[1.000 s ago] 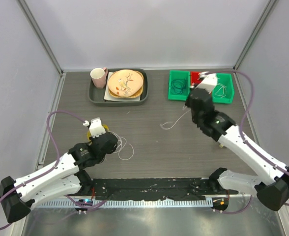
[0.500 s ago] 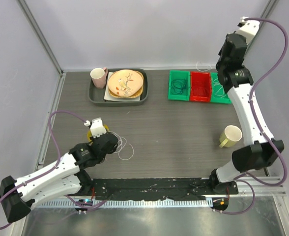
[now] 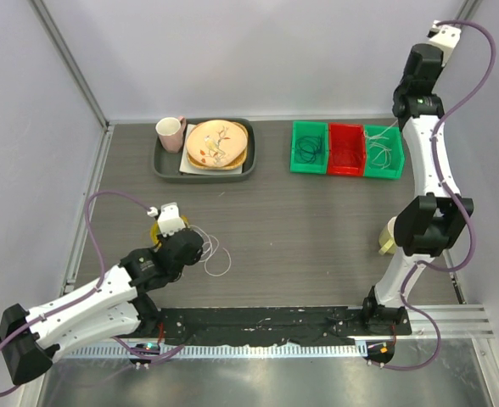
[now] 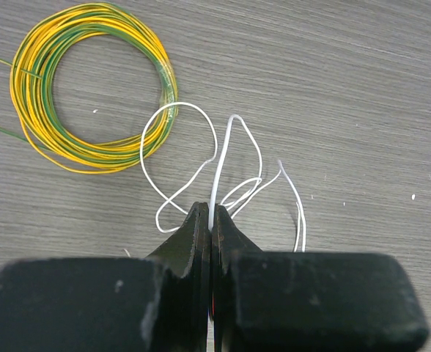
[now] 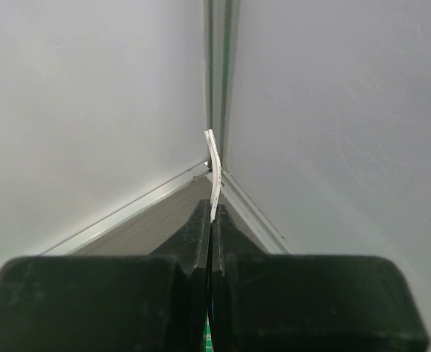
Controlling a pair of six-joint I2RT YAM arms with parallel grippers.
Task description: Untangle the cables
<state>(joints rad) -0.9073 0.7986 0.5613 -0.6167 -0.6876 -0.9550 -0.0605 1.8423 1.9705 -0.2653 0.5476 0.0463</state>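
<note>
My left gripper [image 4: 212,213] is shut on a thin white cable [image 4: 230,147] that lies in loose loops on the table in front of it. It also shows in the top view [image 3: 215,253] beside the left gripper [image 3: 194,246]. My right gripper [image 5: 211,209] is raised high at the back right corner and is shut on a short white cable end [image 5: 214,169]. In the top view the right gripper [image 3: 405,108] is beyond and to the right of the right green bin [image 3: 400,161], which holds white cables [image 3: 382,153]. A dark cable [image 3: 310,149] lies in the left green bin.
A yellow-green wire ring [image 4: 91,88] lies left of the white loops. A red bin [image 3: 345,148] sits between the green bins. A dark tray [image 3: 160,165] with a plate and a pink mug [image 3: 171,132] stands at the back. A yellowish mug [image 3: 389,236] stands behind the right arm.
My right arm swung from above the bins up to the back right corner, taking the white cable along. The left arm has not moved.
</note>
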